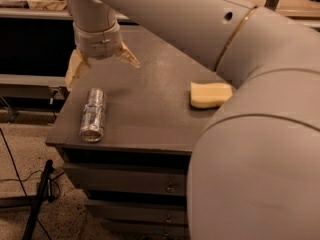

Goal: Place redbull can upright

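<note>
Camera view: I am looking down past the robot's pale arm (260, 134) at a dark cabinet top (150, 109).
Can's place: the redbull can (93, 115) is lying on its side near the top's left front corner, close to the left edge.
Can's axis: its long axis is running from the back of the top toward the front. The near end is facing the camera and leaning slightly to the left.
Can's ends: I am seeing a round silver end at the front. I think it could be the top, but I cannot make out a pull tab in this light.
Gripper: the gripper (102, 64) is hovering above the back left part of the top, behind the can and apart from it.
Fingers: the two tan fingers (74, 70) are spreading wide, one to each side. They are gripping nothing and touching neither the can nor the surface.
Can's look: it is slim and silvery with darker bands, its wall is catching glints, and I am seeing no dents.
Other things: a yellow sponge (210, 94) is resting flat on the right side, well apart from the can. Drawers (125, 179) are showing below the top, and a dark cable (30, 209) is trailing over the floor.
</note>
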Robot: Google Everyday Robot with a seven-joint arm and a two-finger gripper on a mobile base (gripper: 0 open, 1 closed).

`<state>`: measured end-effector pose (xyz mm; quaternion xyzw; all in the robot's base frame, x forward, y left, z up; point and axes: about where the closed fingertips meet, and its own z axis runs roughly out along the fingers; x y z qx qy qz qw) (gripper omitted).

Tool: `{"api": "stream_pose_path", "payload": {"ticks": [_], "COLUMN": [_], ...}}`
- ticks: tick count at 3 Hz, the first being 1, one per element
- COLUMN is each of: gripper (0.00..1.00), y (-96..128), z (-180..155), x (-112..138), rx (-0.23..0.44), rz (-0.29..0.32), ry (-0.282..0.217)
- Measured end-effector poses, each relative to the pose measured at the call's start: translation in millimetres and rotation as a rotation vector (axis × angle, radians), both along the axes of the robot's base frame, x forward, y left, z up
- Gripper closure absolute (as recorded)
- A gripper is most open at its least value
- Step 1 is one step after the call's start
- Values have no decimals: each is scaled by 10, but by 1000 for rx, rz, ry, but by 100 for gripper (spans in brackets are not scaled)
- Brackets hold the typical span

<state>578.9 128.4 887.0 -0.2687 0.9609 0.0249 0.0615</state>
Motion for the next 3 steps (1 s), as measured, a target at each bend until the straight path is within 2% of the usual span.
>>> {"api": "stream_pose_path", "payload": {"ticks": [1, 2, 3], "gripper": [0, 0, 0], "y": [173, 283, 276], "z": [-36, -58, -77], "x": [65, 76, 39], "rx": [80, 76, 24], "rz": [-87, -316, -465], "ry": [69, 104, 84]}}
